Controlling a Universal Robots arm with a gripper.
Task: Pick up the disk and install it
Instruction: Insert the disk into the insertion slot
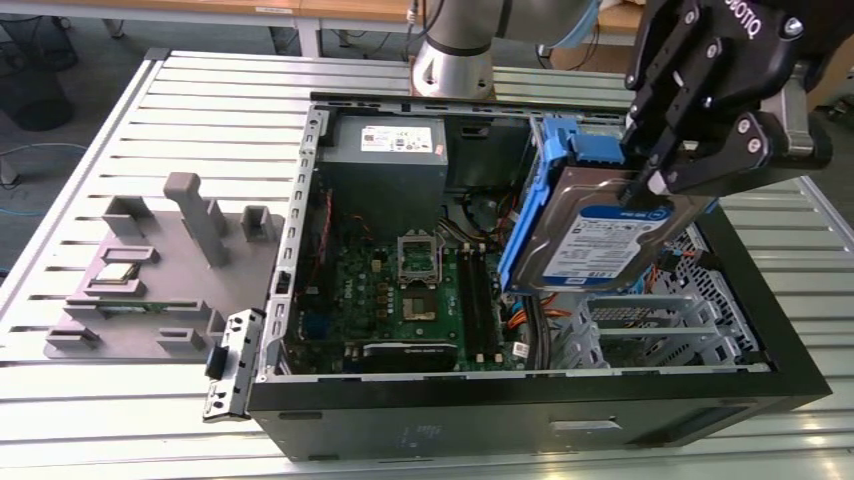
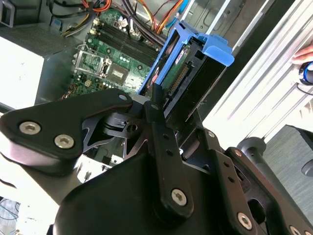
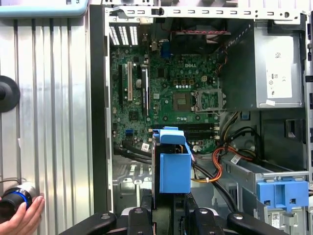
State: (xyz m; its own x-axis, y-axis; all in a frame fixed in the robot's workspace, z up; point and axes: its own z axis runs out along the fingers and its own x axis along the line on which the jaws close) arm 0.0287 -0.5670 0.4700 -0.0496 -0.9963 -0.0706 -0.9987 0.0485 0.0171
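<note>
Black end effector (image 1: 657, 182) gripping flat silver disk (image 1: 594, 245), blue plastic edging

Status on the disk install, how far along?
Done: pickup. The disk is off the table, clamped in the pincer. In hand: it hangs tilted above the open computer case, over the drive cage. Left: seating, as it is not yet in any bay.
</note>
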